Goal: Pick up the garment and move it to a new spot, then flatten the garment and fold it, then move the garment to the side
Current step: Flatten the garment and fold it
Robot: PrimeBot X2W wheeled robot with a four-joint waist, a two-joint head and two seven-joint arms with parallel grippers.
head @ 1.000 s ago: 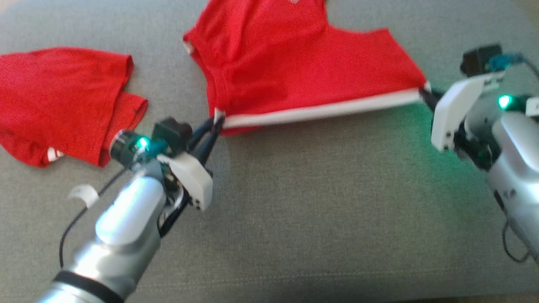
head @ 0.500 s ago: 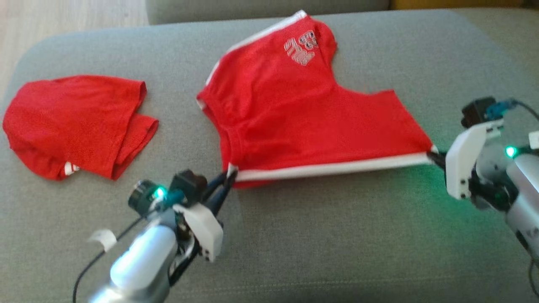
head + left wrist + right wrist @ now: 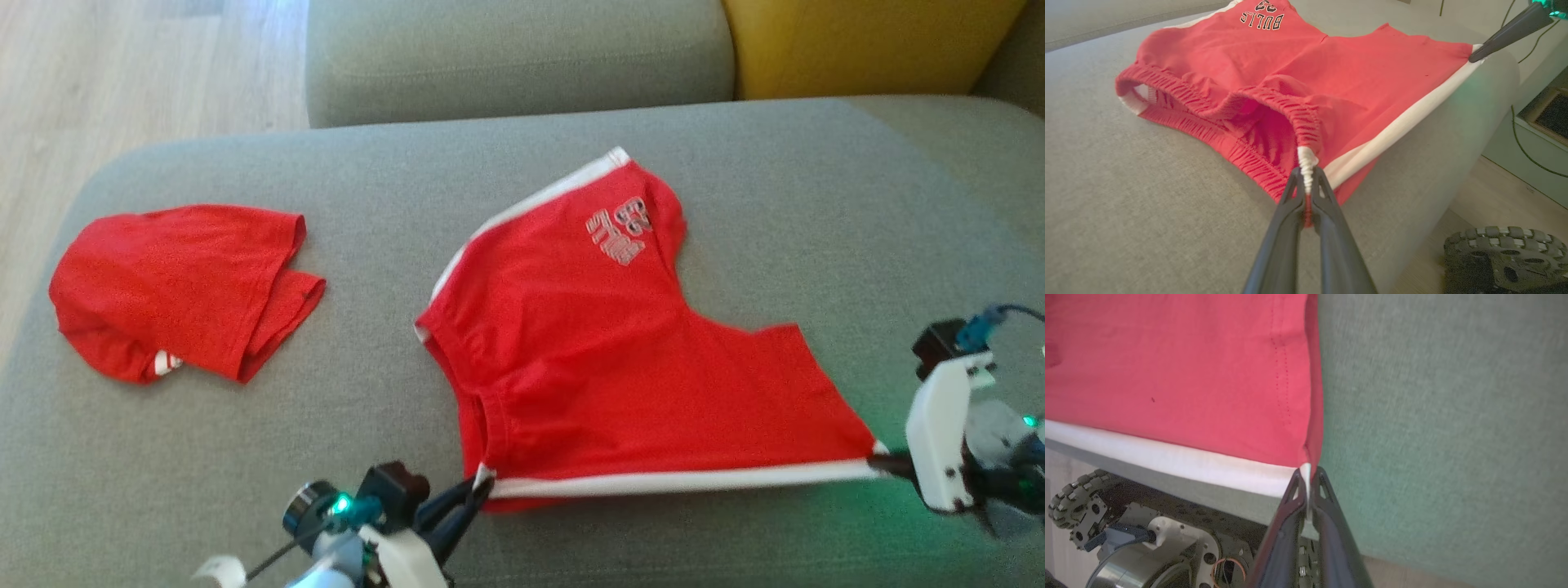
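The garment (image 3: 604, 359) is a pair of red shorts with white side stripes and a printed logo, spread on the grey sofa seat (image 3: 775, 212). My left gripper (image 3: 482, 488) is shut on the waistband corner at the white stripe (image 3: 1306, 163). My right gripper (image 3: 875, 464) is shut on the leg hem corner (image 3: 1306, 471). The white stripe edge (image 3: 678, 482) is stretched taut between the two grippers along the seat's front. In the left wrist view the right gripper's fingers (image 3: 1506, 34) pinch the far corner.
A second red garment (image 3: 180, 290) lies crumpled at the seat's left. Grey back cushion (image 3: 514, 57) and yellow cushion (image 3: 865, 45) stand behind. Wood floor (image 3: 122, 90) lies at the left. The robot's wheeled base (image 3: 1506, 261) sits below the seat's front edge.
The head camera has tilted up, so everything sits lower in the picture. Both grippers keep their hold on the shorts' corners, the stripe edge still taut between them.
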